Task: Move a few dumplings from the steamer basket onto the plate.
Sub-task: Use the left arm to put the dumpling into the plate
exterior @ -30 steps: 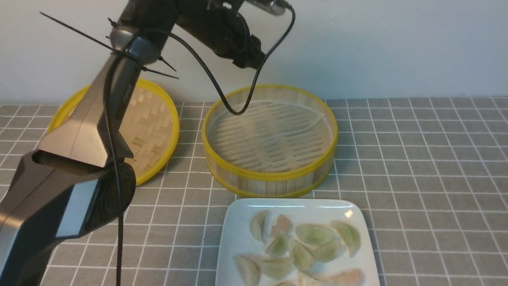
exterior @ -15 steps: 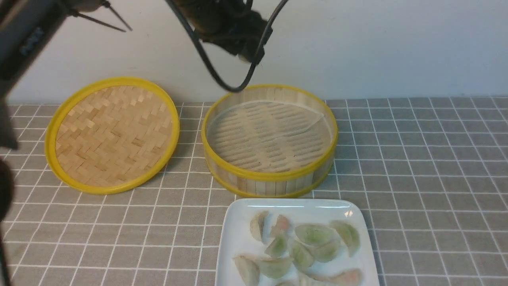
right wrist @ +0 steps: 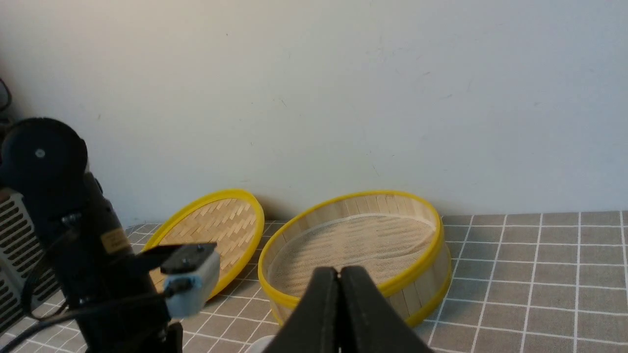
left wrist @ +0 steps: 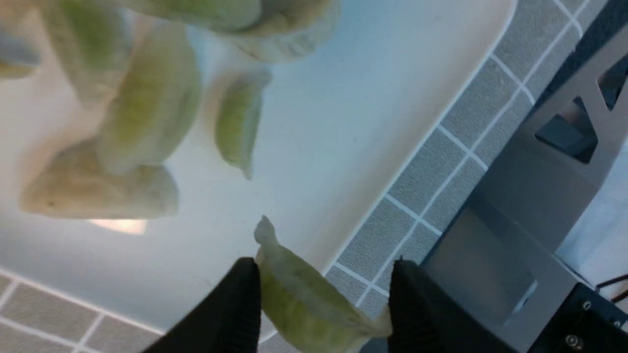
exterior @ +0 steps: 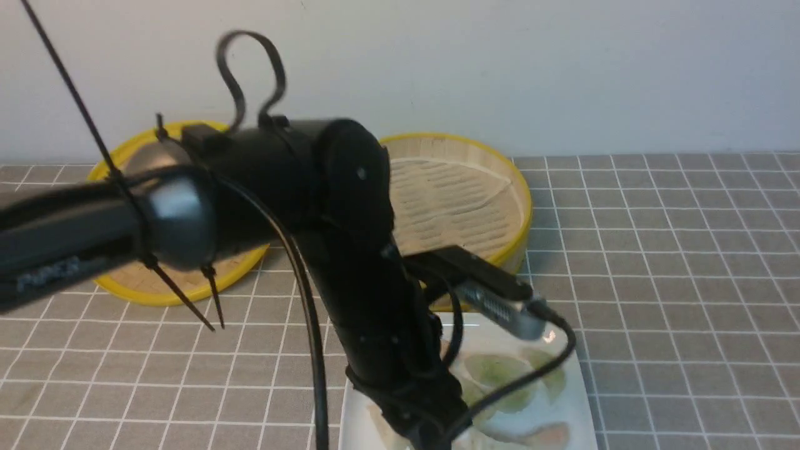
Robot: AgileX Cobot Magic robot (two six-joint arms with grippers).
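Black plastic fills most of the middle from where I stand: the left arm (exterior: 350,206) reaches in from the left and bends down over the near left part of the plate (left wrist: 353,98), with its wrist camera (exterior: 500,299) jutting out to the right. The left hand (left wrist: 324,274) points down at the plate's edge, just where white glaze meets the grey checked surface (exterior: 656,281). Its two dark fingers (left wrist: 235,304) stand fairly wide and grip a pale green dumpling (left wrist: 304,299) that spans the gap and touches both. I cannot tell whether that one rests on the plate or hangs just above it.

Several more dumplings (left wrist: 147,113) lie on the plate, green and whitish, some leaning on each other. One small green one sits apart, nearer the held piece.

Just behind the plate, toward the wall, sits the steamer basket (exterior: 450,149), upright, with its slatted floor and whitish liner in plain sight. Its woven lid (right wrist: 221,225) lies to the left of it, close to the wall, the two yellow rims near each other.

The right hand (right wrist: 339,274) is off the front view. Its own camera shows it hanging in front of the basket with both black fingers pressed flat together.
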